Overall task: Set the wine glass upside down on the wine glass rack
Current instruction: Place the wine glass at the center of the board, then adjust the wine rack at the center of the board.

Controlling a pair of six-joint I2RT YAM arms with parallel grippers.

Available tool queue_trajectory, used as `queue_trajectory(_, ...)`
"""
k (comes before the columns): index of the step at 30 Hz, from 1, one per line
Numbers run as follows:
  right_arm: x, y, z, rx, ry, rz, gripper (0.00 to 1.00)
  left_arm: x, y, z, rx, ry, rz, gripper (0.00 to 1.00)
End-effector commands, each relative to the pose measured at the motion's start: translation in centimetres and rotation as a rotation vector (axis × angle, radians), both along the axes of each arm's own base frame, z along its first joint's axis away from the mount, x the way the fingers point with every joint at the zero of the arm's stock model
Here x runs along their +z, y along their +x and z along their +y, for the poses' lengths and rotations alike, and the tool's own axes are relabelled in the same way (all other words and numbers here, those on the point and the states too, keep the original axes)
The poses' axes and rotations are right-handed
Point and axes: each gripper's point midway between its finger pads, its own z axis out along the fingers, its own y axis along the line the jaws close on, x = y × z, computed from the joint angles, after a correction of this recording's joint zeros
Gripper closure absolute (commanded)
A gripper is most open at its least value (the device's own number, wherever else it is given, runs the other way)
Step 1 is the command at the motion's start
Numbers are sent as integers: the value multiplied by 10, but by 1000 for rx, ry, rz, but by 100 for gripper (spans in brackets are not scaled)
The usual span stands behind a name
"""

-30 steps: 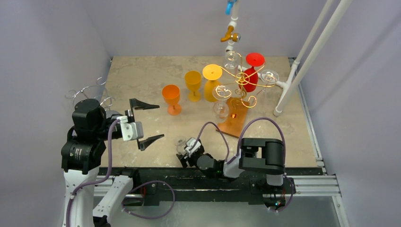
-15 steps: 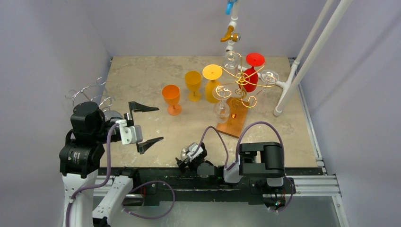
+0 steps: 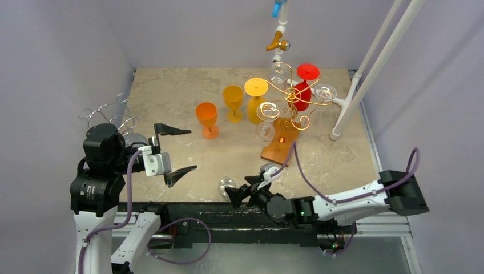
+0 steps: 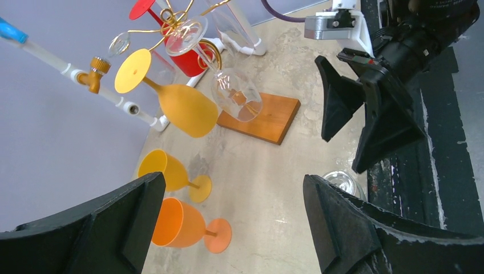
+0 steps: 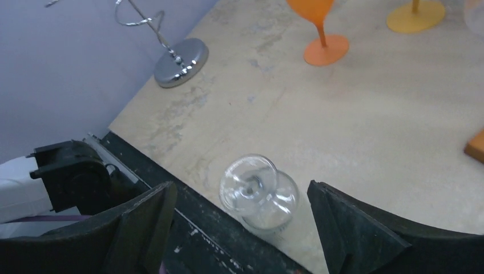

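Note:
A clear wine glass (image 5: 258,191) rests at the table's front edge with its foot towards the right wrist camera; I cannot tell whether it lies or stands. My right gripper (image 5: 241,187) is open, a finger on either side of the glass and apart from it. From above, the right gripper (image 3: 244,188) sits just right of the glass (image 3: 226,184). The gold wire wine glass rack (image 3: 291,94) on its wooden base (image 3: 281,144) carries yellow, red and clear glasses upside down. My left gripper (image 3: 193,149) hangs open and holds nothing, left of the glass.
An orange glass (image 3: 207,119) and a yellow glass (image 3: 233,101) stand upright mid-table. A silver wire stand (image 3: 108,111) sits at the left edge. White pipes (image 3: 365,74) rise at the right, and a tap pipe (image 3: 278,40) rises behind the rack.
My right gripper has opened wide and drawn back to the right of the clear glass, and the arm's elbow has swung far out to the right. The left arm has barely shifted.

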Motion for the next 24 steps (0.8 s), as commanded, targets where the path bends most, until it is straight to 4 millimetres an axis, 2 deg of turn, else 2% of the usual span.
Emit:
queue_trajectory(1, -70, 5, -68, -192, -88, 233, 11, 17, -7, -1, -14, -21, -48, 0)
queue_trajectory(4, -87, 8, -102, -305, -51, 338, 34, 17, -7, -2, -16, -22, -47, 0)
queue_trajectory(5, -100, 11, -127, -381, -92, 364, 38, 17, -7, -2, -16, -22, -46, 0)
queue_trajectory(9, -109, 15, -165, -552, -31, 459, 51, 17, -6, -2, -20, -23, -43, 0)
queue_trajectory(11, -108, 20, -173, -596, -36, 457, 52, 17, -5, -2, -23, -23, -42, 0)
queue_trajectory(13, -116, 30, -182, -650, -62, 473, 54, 15, -4, -2, -22, -22, -35, 0)
queue_trajectory(16, -124, 48, -173, -633, -95, 484, 57, 13, -3, -2, -21, -20, -35, 0)
queue_trajectory(18, -129, 57, -180, -672, -118, 496, 61, 12, -3, -2, -18, -18, -33, 0)
queue_trajectory(24, -131, 93, -186, -732, -184, 473, 65, 7, -1, -1, -12, -12, -29, 0)
